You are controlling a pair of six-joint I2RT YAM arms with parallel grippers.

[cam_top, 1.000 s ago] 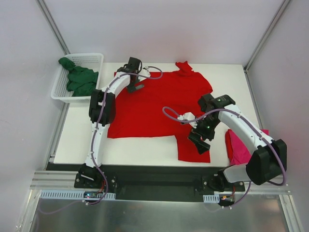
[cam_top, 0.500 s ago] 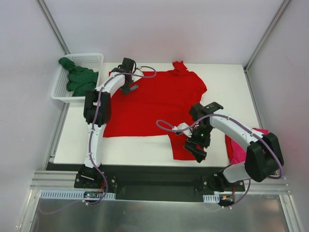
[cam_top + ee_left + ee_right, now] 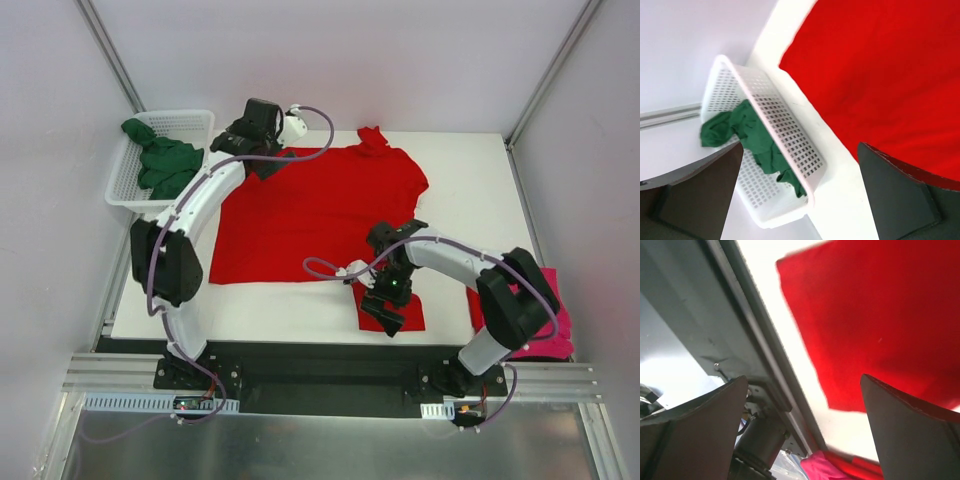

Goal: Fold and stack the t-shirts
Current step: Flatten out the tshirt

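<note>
Near the basket [image 3: 122, 188], left fingers [image 3: 700, 195] spread, now off red t-shirt [image 3: 320, 210], right fingers [image 3: 695, 430] spread.

The red t-shirt [image 3: 320, 210] was one plain, bright colour with no print. The dark green t-shirt [image 3: 165, 165] was plain too, as was the magenta-pink t-shirt [image 3: 562, 338]. The mesh basket [image 3: 785, 130] was white, its walls a regular grid of small square holes. The table [image 3: 470, 170] was plain white. The left arm [image 3: 205, 195] and the right arm [image 3: 450, 258] had white shells with black joints. The left gripper [image 3: 800, 145] and the right gripper [image 3: 804, 376] had dull black fingers.
</note>
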